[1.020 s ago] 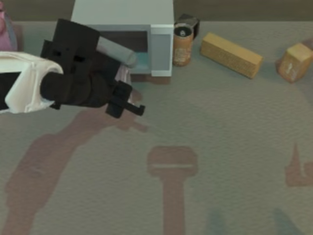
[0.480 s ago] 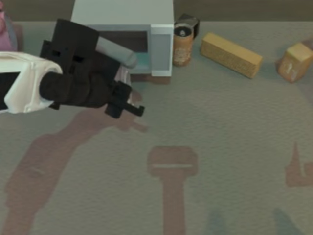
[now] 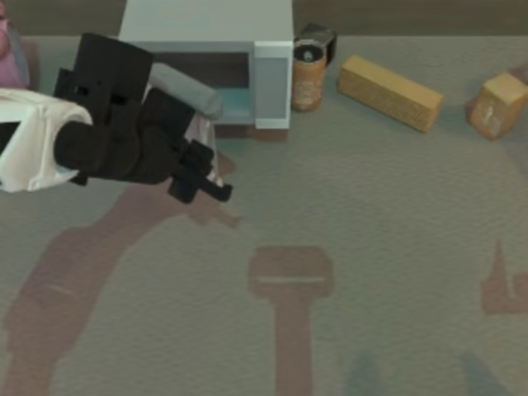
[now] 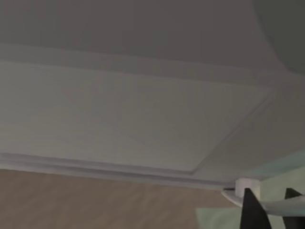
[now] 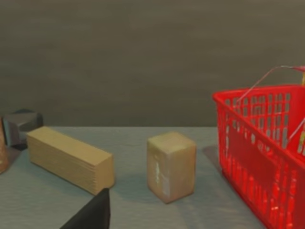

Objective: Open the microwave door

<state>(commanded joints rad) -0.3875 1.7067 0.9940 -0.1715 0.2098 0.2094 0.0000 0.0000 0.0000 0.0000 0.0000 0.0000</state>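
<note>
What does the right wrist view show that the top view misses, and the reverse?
Only the right wrist view shows the red basket. Only the top view shows the microwave, its door swung out, the brown can and the left gripper at the door. Both show the long tan block, the small tan box and the dark block.

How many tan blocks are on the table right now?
2. A long tan block lies right of the brown can; a shorter tan block sits by the top view's right edge. Others could be out of frame.
</note>
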